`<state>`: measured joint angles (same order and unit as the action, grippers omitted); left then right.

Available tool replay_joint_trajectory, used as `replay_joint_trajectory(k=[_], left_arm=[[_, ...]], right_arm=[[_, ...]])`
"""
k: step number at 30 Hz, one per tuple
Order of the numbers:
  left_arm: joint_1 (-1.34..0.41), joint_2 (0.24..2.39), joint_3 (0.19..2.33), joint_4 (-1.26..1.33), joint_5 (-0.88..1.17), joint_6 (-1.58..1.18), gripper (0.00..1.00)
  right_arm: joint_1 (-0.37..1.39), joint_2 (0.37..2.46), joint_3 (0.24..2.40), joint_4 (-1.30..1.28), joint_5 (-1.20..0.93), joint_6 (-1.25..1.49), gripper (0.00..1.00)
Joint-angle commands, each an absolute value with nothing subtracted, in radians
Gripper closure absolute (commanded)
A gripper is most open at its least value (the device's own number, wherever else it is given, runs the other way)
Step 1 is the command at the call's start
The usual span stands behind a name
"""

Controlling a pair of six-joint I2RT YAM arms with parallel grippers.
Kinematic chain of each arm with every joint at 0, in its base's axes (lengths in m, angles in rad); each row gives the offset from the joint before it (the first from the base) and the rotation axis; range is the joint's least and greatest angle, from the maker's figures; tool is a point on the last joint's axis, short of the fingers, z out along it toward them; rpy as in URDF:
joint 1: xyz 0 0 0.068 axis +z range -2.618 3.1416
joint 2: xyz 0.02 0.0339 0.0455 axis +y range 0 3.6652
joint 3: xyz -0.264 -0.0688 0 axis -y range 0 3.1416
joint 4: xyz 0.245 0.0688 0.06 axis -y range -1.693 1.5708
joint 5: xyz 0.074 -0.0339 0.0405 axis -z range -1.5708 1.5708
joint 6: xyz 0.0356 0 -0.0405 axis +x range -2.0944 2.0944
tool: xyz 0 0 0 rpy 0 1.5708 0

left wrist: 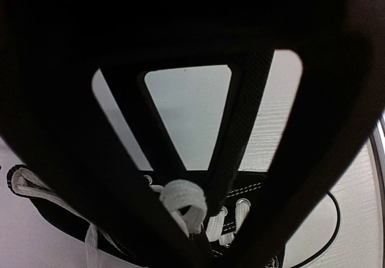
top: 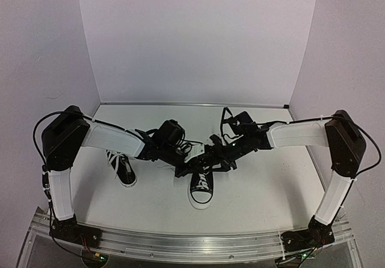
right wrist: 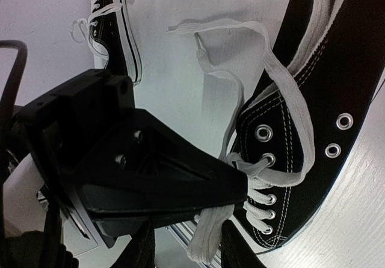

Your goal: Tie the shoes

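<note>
One shoe point(top: 201, 186) sat in the middle of the tabletop point(top: 271, 183), with its toe toward the bottom of the frame. The other shoe point(top: 123, 168) lay to the left. The left gripper point(left wrist: 194, 223) was clamped on a loop of white lace point(left wrist: 183, 197). A lace strand point(right wrist: 204, 244) ran between the fingers of the right gripper point(right wrist: 187, 253), but I could not tell if it pinched. To do this well, both should pull slowly and evenly, so the loop does not slip.

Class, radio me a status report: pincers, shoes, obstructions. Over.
Left pincer shut on lace loop. Right pincer straddling lace, grip unclear. Middle shoe untied. Nothing blocking.
</note>
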<state>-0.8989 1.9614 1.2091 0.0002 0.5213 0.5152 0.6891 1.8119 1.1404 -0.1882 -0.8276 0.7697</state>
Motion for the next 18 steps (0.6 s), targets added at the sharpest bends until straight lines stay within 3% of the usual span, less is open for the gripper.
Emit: replay_joint_trajectory(k=[1, 8, 10, 13, 18], left_arm=[[-0.904, 1.933, 1.224, 0.021, 0.526, 0.507, 1.0], [-0.904, 1.921, 1.204, 0.035, 0.533, 0.507, 1.0], [-0.904, 1.919, 1.201, 0.037, 0.533, 0.507, 1.0], [-0.904, 1.922, 1.202, 0.034, 0.533, 0.511, 1.0], [-0.904, 1.923, 1.206, 0.033, 0.541, 0.515, 1.0]], right_arm=[[0.694, 1.84, 1.177, -0.148, -0.828, 0.779, 0.71], [0.694, 1.855, 1.176, -0.157, -0.801, 0.786, 0.94], [0.693, 1.859, 1.174, -0.165, -0.796, 0.791, 0.86], [0.694, 1.853, 1.174, -0.187, -0.775, 0.793, 0.64], [0.693, 1.855, 1.182, -0.206, -0.755, 0.793, 0.64]])
